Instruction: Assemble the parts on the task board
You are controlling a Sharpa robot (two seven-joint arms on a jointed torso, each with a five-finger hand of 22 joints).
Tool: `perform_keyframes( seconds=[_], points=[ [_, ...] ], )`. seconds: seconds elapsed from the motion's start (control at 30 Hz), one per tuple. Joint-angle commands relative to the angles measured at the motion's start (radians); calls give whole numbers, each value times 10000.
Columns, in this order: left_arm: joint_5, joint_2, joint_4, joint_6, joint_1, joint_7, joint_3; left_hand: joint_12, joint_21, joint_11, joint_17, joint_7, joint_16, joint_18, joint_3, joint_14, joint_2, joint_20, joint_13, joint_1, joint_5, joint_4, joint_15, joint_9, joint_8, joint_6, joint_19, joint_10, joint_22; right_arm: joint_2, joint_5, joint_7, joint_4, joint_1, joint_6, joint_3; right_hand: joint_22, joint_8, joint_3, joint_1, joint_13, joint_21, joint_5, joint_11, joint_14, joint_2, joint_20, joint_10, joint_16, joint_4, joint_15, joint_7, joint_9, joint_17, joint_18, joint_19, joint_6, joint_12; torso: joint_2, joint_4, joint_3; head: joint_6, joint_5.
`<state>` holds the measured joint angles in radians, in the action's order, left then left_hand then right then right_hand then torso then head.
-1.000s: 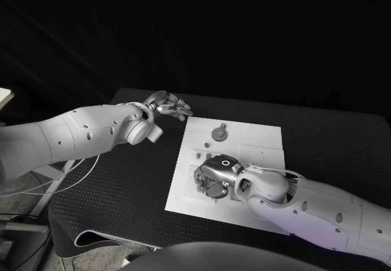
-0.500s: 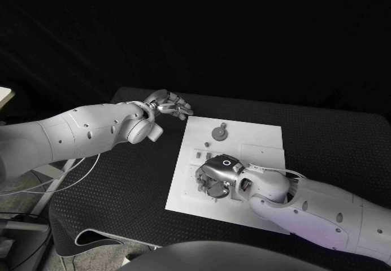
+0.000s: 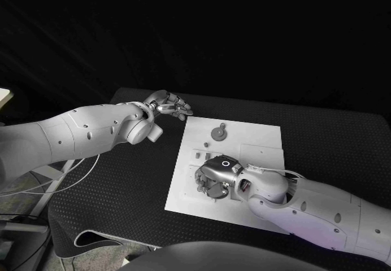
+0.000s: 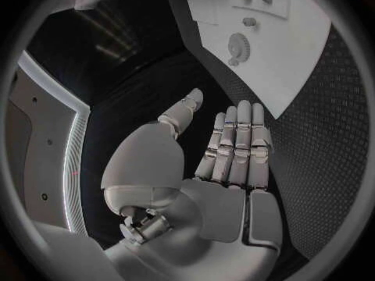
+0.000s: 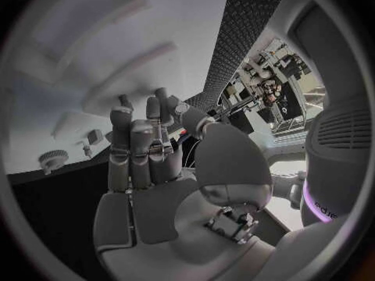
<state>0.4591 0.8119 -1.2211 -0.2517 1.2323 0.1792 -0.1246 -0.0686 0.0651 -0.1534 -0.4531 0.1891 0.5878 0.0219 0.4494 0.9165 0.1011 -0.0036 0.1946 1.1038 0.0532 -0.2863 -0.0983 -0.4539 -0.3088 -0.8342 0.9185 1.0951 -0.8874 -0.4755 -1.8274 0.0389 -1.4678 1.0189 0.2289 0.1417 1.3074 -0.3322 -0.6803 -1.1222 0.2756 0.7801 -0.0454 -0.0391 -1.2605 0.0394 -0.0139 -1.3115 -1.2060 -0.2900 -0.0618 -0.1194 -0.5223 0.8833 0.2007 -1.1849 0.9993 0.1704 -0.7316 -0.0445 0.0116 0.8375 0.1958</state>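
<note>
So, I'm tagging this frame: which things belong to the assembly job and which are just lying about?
Belongs to the job:
- task board
- round gear part on the board
- right robot hand, over the board
- left robot hand, off the board's far corner

Just there:
- black table
- cables at the table's left edge

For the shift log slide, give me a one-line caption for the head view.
Right robot hand works low over the white task board, near a grey gear part, while the left robot hand hovers open off the board's far corner.
</note>
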Motion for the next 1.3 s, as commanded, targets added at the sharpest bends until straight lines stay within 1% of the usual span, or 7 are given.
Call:
perform_keyframes(
  seconds=[0.03, 0.4, 0.5, 0.6, 0.7, 0.8, 1.3],
  points=[
    [-60, -19, -13, 106, 13, 116, 8, -3, 39, -6, -16, 11, -46, -33, -79, 56, -43, 62, -13, -72, 5, -3, -32, 10, -51, 73, -12, -44, 11, 26, -229, 91, 44, -23, -154, 14, 204, -48, -55, 9, 17, 62, -38, -3, 0, -79, -56, -63, -29, 18, -96, 6, -159, 13, 611, -5, 73, -33, 3, -21, -5, 10, -5],
    [-60, -19, -9, 103, 13, 111, 8, -3, 39, -6, -27, 11, -55, -33, -80, 57, -44, 62, -16, -72, 5, -4, -32, 12, -53, 73, -13, -44, 16, 69, -90, 103, 68, -28, -357, 59, 199, -27, -34, 48, 41, 64, -37, -15, 16, 49, -54, -23, -12, 15, -85, -6, -165, 20, 611, 18, 34, -71, 1, -9, -7, 39, 11],
    [-60, -11, -11, 100, 13, 108, 8, -3, 39, -7, -29, 11, -57, -33, -81, 58, -43, 62, -17, -73, 5, -4, -32, 13, -54, 73, -13, -44, 17, 73, 198, -24, 98, -27, -282, 78, 196, 101, 64, 140, 23, 69, -32, -92, 31, 514, -47, 198, 11, 27, -11, -81, -124, 25, 611, 43, -182, -212, -1, -9, -5, 44, 7],
    [-60, -9, -11, 98, 13, 107, 8, -3, 39, -7, -32, 11, -58, -33, -81, 58, -42, 62, -18, -73, 5, -4, -32, 13, -54, 73, -13, -44, 18, 70, 349, -107, 108, -26, -138, 83, 181, 474, 176, 215, -76, 56, -33, -313, 54, 973, -34, 723, 34, 37, 202, -365, 31, 34, 611, 79, -830, -538, 1, -3, -4, 39, 8],
    [-60, -12, -12, 97, 13, 107, 8, -4, 40, -7, -35, 11, -61, -33, -82, 59, -42, 62, -18, -74, 5, -4, -32, 14, -55, 73, -14, -44, 19, 60, 444, -159, 111, -25, 27, 84, 183, 712, 604, 451, -196, 46, -32, -525, 124, 1288, -5, 1220, 38, 14, 402, -563, 137, 58, 611, 142, -1284, -840, 1, -4, 1, 34, 3],
    [-60, -12, -10, 98, 13, 107, 8, -3, 40, -7, -37, 11, -63, -33, -83, 59, -41, 62, -19, -74, 5, -4, -33, 15, -55, 73, -14, -45, 20, 38, 495, -181, 118, -25, 151, 84, 174, 821, 940, 541, -260, 9, -35, -638, 220, 1443, 22, 1465, 43, 12, 517, -589, 192, 81, 611, 232, -1529, -988, 1, -7, 2, 30, -3],
    [-60, 4, 15, 100, 12, 107, 7, -2, 40, -8, -49, 11, -73, -33, -84, 59, -40, 62, -23, -71, 5, -7, -33, 17, -57, 75, -15, -48, 26, -458, 872, -493, -410, -15, 1276, 49, 158, 827, 1189, 320, -313, -5, -37, -707, 264, 1484, 29, 1647, -26, 23, 585, -631, 226, 128, 611, 225, -1679, -988, 2, 1, 13, -29, -71]
  ],
)
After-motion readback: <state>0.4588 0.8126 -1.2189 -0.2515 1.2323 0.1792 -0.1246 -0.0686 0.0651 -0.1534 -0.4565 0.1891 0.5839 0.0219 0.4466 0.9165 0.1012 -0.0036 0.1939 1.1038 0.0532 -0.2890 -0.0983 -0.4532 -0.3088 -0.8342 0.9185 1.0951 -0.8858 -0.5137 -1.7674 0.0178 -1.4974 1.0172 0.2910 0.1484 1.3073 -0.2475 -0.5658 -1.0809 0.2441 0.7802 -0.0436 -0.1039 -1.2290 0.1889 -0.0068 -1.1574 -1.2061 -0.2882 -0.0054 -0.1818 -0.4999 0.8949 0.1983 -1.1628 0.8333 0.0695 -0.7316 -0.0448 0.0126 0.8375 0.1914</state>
